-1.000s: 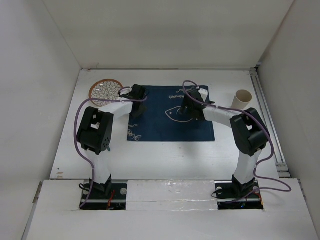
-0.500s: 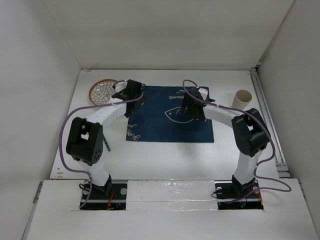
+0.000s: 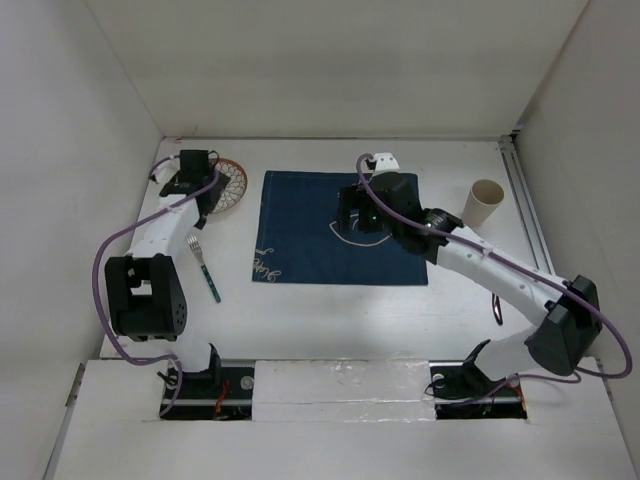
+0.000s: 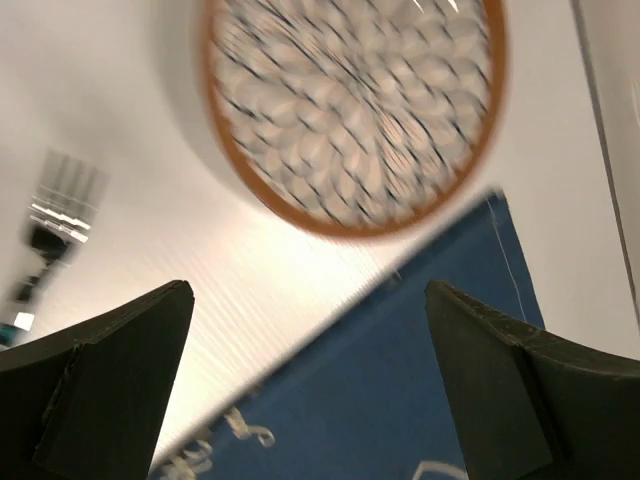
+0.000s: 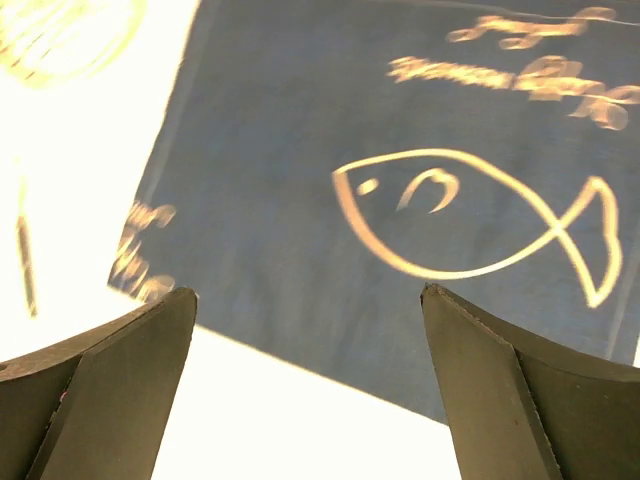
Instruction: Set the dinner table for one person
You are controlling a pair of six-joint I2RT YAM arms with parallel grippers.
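White, smooth table — large, flat, rigid, fixed in place; spans the whole floor of the top view, beneath both arms. Judged hard and slippery: nowhere to take hold, a surface for placing only, with a risk of sliding for anything nudged sideways.

Dark blue mat flat at mid-table; soft and thin by the look, liable to wrinkle if dragged.

Patterned plate with brown rim on bare table just beside the mat's far left corner; judged stiff and breakable, best pinched across the rim.

Fork nearer the bases, on bare table left of the mat — thin, low-lying, probably awkward to pick up.

Cup upright, right of the mat and apart from it.

Left gripper spread wide, empty, above the plate's edge. Right gripper likewise spread and empty, above the mat's fish drawing.
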